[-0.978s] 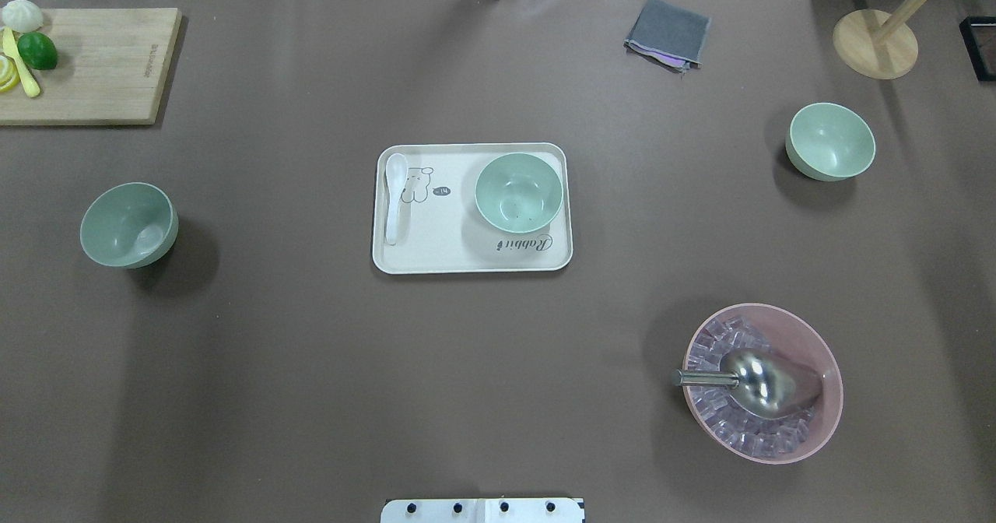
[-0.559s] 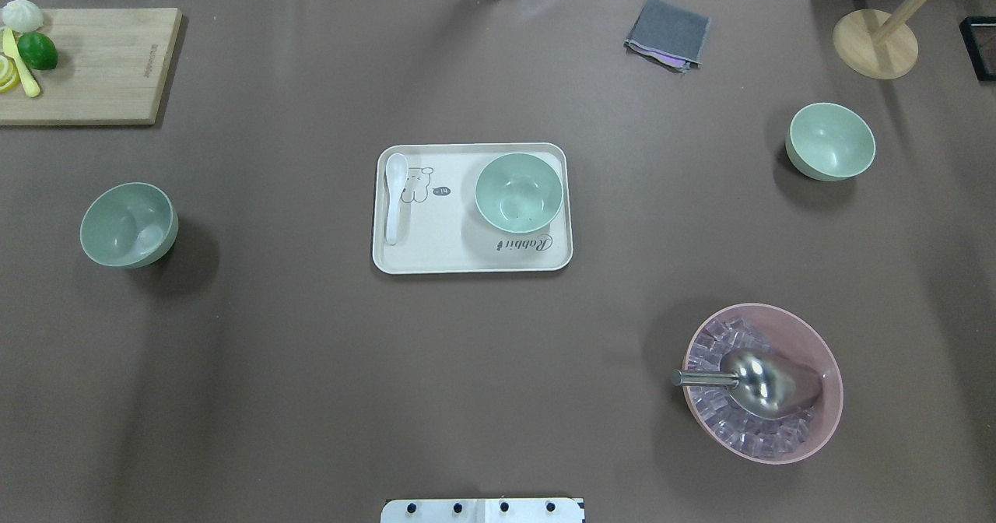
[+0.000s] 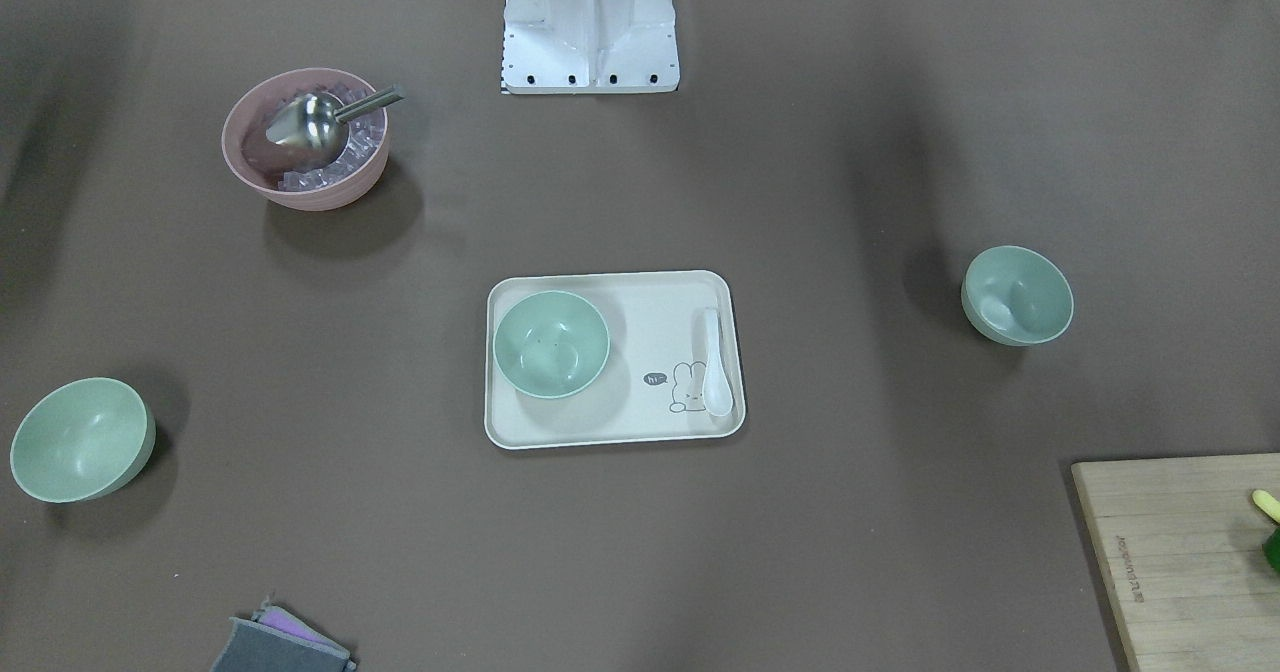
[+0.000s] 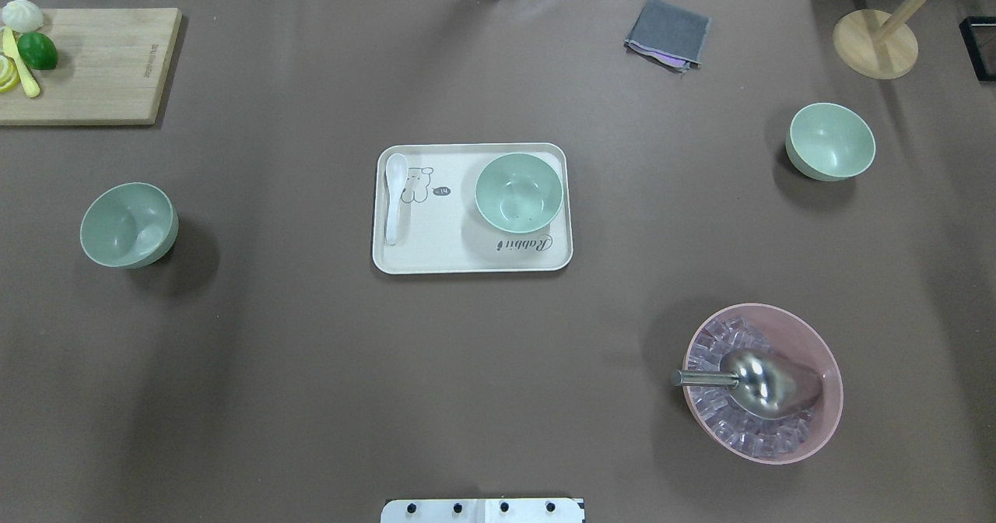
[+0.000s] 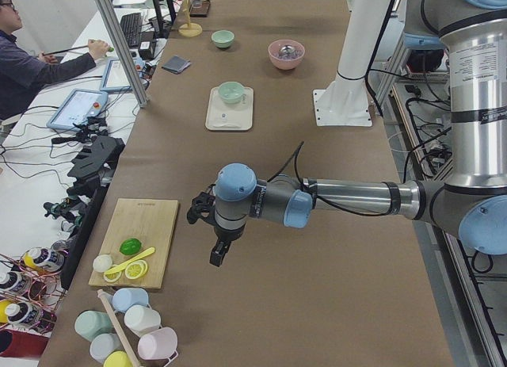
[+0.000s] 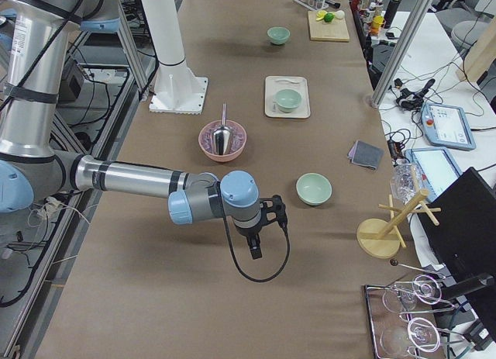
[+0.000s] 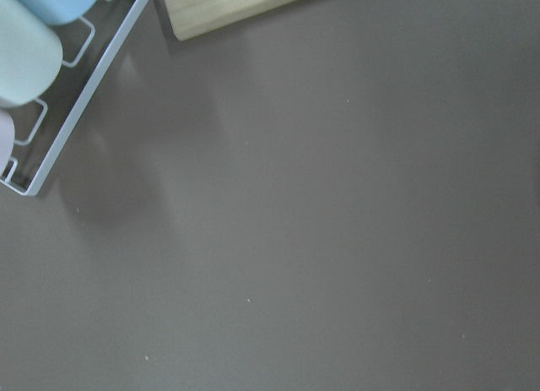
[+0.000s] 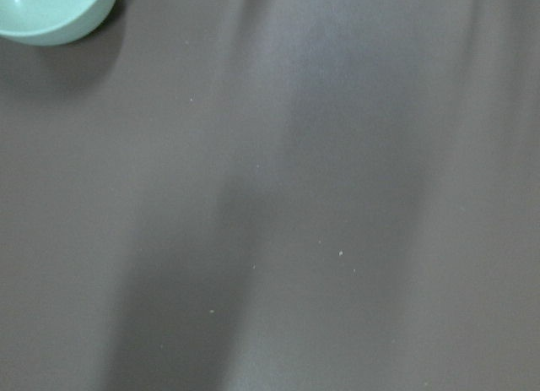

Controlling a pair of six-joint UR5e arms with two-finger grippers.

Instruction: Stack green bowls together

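Observation:
Three pale green bowls stand apart on the brown table. One green bowl (image 4: 128, 224) is at the left, one (image 4: 518, 192) sits on the cream tray (image 4: 436, 254) in the middle, and one (image 4: 830, 141) is at the far right. My left gripper (image 5: 215, 256) shows only in the exterior left view, hanging over bare table near the cutting board. My right gripper (image 6: 256, 250) shows clearly only in the exterior right view, near the right bowl (image 6: 314, 188). I cannot tell whether either is open or shut. The right wrist view catches a bowl's edge (image 8: 51, 11).
A pink bowl (image 4: 809, 429) of ice with a metal scoop (image 4: 747, 383) stands front right. A white spoon (image 4: 395, 196) lies on the tray. A cutting board (image 4: 101, 64) with a lime is far left; a grey cloth (image 4: 668, 33) and a wooden stand (image 4: 875, 44) are at the back.

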